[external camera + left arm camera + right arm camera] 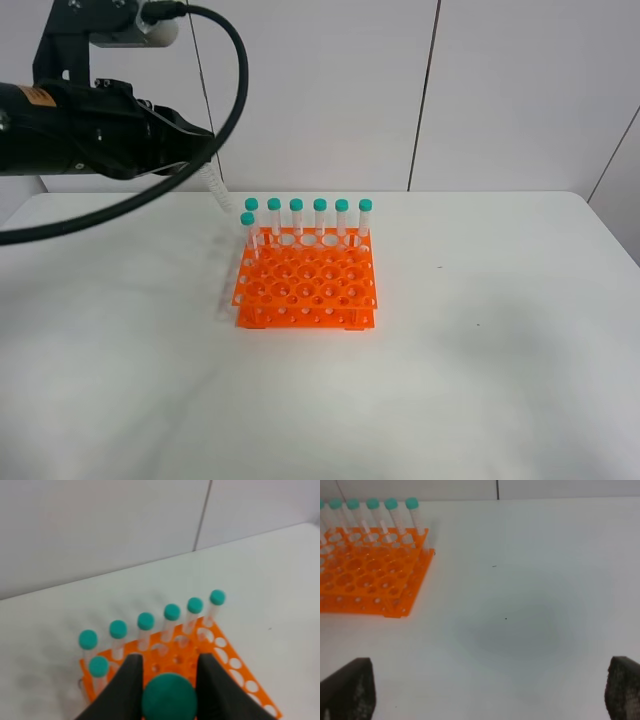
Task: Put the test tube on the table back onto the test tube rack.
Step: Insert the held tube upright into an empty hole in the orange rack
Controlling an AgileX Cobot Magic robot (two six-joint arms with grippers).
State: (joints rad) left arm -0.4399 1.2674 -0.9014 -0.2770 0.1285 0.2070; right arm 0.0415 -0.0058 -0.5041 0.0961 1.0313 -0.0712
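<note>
My left gripper [205, 150] is shut on the test tube [214, 188] and holds it in the air, tip down, high above and to the left of the orange test tube rack [305, 285]. In the left wrist view the tube's teal cap [169, 698] sits between the two dark fingers [131, 682], above the rack [227, 662]. Several identical teal-capped tubes [320, 215] stand in the rack's back row, and one more [247, 228] stands in the second row at the left. My right gripper [490, 692] is open and empty, high over the white table [520, 630].
The rack [365, 575] stands in the middle of the white table [480, 380]. A black cable [235, 70] loops over the left arm. A white panelled wall [500, 90] rises behind the table's far edge.
</note>
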